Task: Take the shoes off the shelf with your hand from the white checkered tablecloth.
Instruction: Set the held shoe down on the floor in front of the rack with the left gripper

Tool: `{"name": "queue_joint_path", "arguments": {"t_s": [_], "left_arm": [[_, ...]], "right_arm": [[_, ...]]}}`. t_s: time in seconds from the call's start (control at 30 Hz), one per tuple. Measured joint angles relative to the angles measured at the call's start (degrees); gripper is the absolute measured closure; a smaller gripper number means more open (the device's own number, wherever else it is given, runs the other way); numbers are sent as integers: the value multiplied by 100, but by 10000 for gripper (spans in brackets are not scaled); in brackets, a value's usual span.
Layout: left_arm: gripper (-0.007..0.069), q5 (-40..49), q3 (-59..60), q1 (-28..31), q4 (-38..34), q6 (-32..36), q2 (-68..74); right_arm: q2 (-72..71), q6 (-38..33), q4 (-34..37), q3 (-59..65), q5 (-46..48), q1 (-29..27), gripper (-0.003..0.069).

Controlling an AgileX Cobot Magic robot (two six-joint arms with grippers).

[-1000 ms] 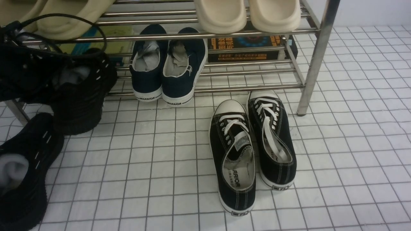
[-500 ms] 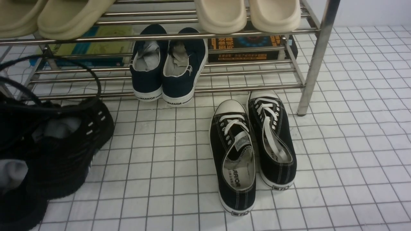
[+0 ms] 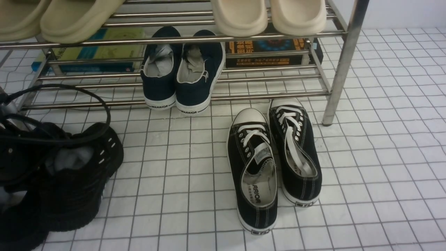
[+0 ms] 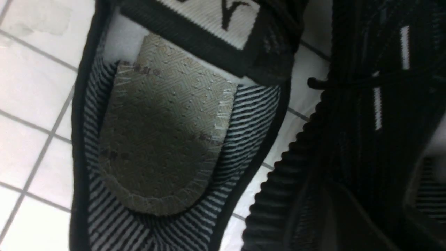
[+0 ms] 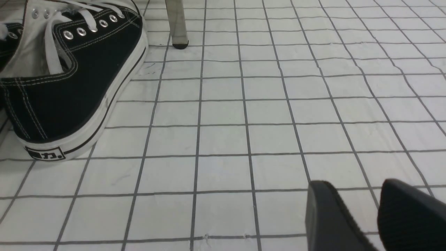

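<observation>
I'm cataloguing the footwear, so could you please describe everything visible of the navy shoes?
The navy shoes look like canvas slip-ons, with white soles marked WARRIOR at the heels, pale linings and crumpled stuffing inside. They sit upright, side by side, heels toward the camera, on the lower tier of the steel rack.

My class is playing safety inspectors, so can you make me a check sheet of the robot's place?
Surface: white checkered tablecloth, some creases
Job's things: two bulky black knit shoes on the cloth; steel shelf behind
Clutter: black lace-up sneakers, navy slip-ons, beige clogs, books
Left end effector: at the knit shoes, grip unclear
Right end effector: open, holding nothing
Cables: black loop over a knit shoe
Surroundings: pale wall
</observation>
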Motion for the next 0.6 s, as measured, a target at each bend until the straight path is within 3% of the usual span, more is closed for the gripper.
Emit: {"name": "queue_joint_path", "arguments": {"t_s": [0.07, 0.1, 0.13, 0.2, 0.3, 0.4, 0.6], "left_arm": [[488, -5, 0, 0, -7, 6, 0], [424, -13, 0, 0, -12, 6, 0], [424, -13, 0, 0, -12, 6, 0], [337, 18, 0, 0, -12, 41, -6], [307, 96, 0, 0, -12, 210, -34], [327, 339, 0, 0, -7, 584, -280], [568, 1420, 9, 0, -52, 1591, -1465]], "right_arm": [[0, 0, 0, 0, 0, 0, 420], [0, 0, 0, 0, 0, 0, 420], [0, 0, 0, 0, 0, 0, 420], [0, 0, 0, 0, 0, 0, 420], [0, 0, 0, 0, 0, 0, 420], [0, 0, 0, 0, 0, 0, 420], [0, 0, 0, 0, 0, 0, 420]]}}
